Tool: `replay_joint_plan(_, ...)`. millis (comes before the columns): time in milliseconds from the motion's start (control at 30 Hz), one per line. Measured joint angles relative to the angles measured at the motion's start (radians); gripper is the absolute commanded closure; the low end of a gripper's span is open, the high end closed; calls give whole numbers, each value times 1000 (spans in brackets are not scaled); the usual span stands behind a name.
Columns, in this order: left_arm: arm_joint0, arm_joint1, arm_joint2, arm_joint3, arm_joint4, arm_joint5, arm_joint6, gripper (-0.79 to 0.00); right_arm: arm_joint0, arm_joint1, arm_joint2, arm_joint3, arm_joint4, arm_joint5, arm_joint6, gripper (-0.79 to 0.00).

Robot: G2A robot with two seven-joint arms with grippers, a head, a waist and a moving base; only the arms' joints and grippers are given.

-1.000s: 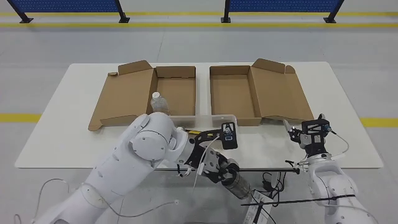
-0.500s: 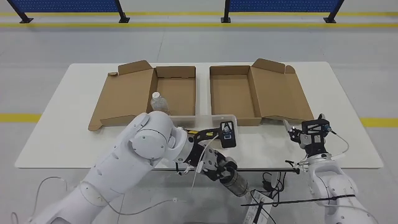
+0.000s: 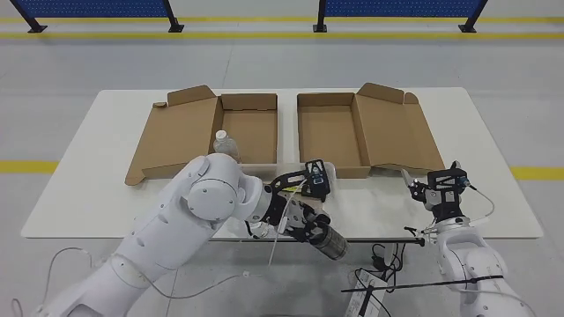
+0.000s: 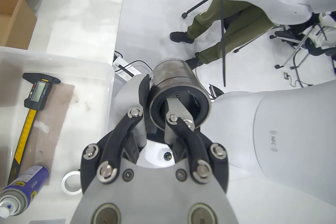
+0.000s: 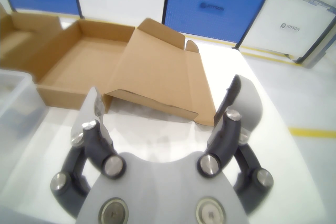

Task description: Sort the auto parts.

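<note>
My left gripper point(image 4: 157, 96) is shut on a metal cylinder sleeve point(image 4: 178, 93), one finger inside its bore and one against its outer wall. In the top view the sleeve point(image 3: 330, 240) hangs just beyond the table's front edge, with the left gripper point(image 3: 311, 227) at its near end. A clear bin point(image 4: 78, 64) beside it holds a digital caliper point(image 4: 34, 96), a spray can point(image 4: 21, 191) and a metal ring point(image 4: 71, 181). My right gripper point(image 5: 165, 93) stands open and holds nothing, raised over the table's front right point(image 3: 432, 183).
Two open cardboard boxes lie at the back of the table. The left box point(image 3: 251, 128) has a plastic bottle point(image 3: 226, 146) at its near corner, and the right box point(image 3: 330, 136) has a bare floor. The clear bin's rim point(image 3: 300, 167) shows beyond my left arm.
My left gripper has carried the sleeve in toward the table's front edge. The right arm has not moved.
</note>
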Motion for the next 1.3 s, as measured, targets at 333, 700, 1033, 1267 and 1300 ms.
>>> replay_joint_plan(333,-60,3,-32,31,133,109,62,0,0,0,0,0,0,0,0,-785)
replay_joint_plan(700,-82,4,-38,16,450,344,148,0,0,0,0,0,0,0,0,-785)
replay_joint_plan(1033,-105,-7,4,19,727,471,163,0,0,0,0,0,0,0,0,-785)
replay_joint_plan(1267,-113,-11,-11,47,733,481,157,0,0,0,0,0,0,0,0,-785)
replay_joint_plan(1300,-113,-11,-11,47,733,481,157,0,0,0,0,0,0,0,0,-785)
